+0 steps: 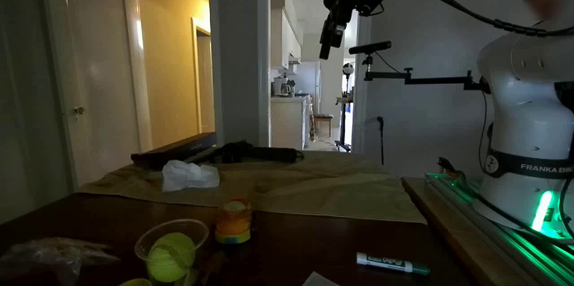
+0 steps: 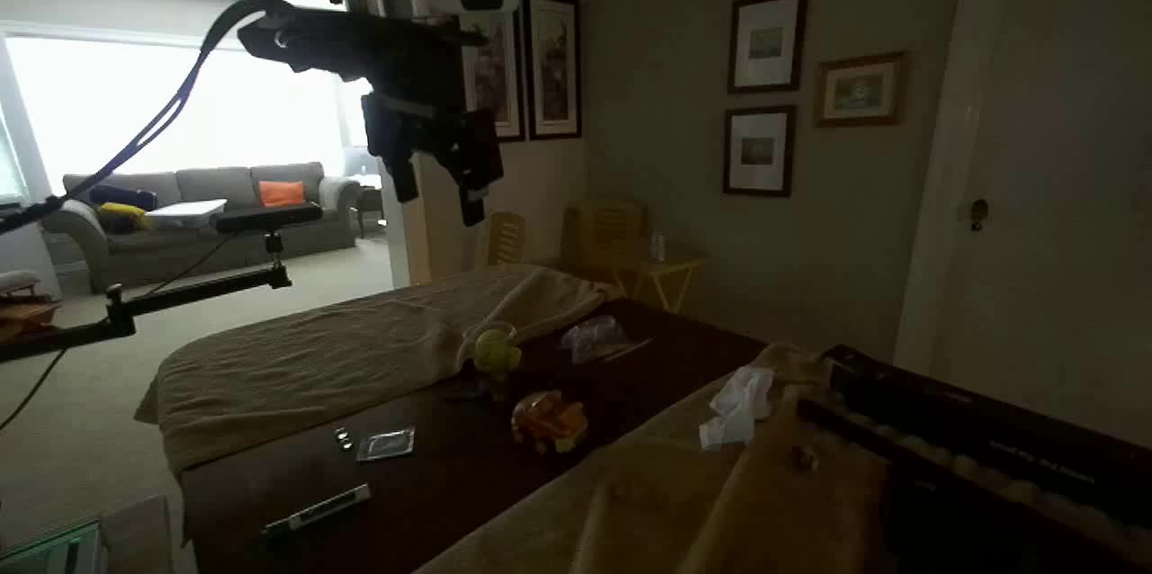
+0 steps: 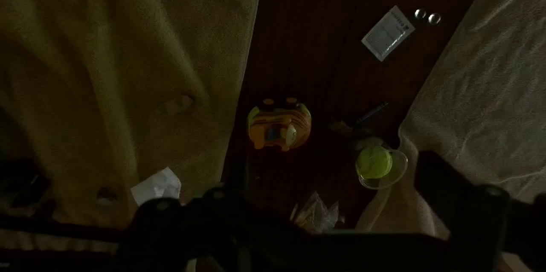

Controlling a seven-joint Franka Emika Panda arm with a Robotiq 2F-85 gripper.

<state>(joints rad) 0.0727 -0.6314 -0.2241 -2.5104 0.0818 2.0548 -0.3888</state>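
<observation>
My gripper (image 2: 441, 206) hangs above the table (image 3: 307, 50), jaws spread wide, holding nothing; the orange toy (image 3: 279, 123) stands well in from the edge nearest my base (image 1: 522, 201). A low, careless swing could tip the cup (image 3: 400, 164) and spill its ball (image 3: 374, 162).

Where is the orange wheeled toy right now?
Near the centre of the wrist view, the orange wheeled toy sits on the dark table, just right of the nearer tan cloth, left of the clear plastic cup.
</observation>
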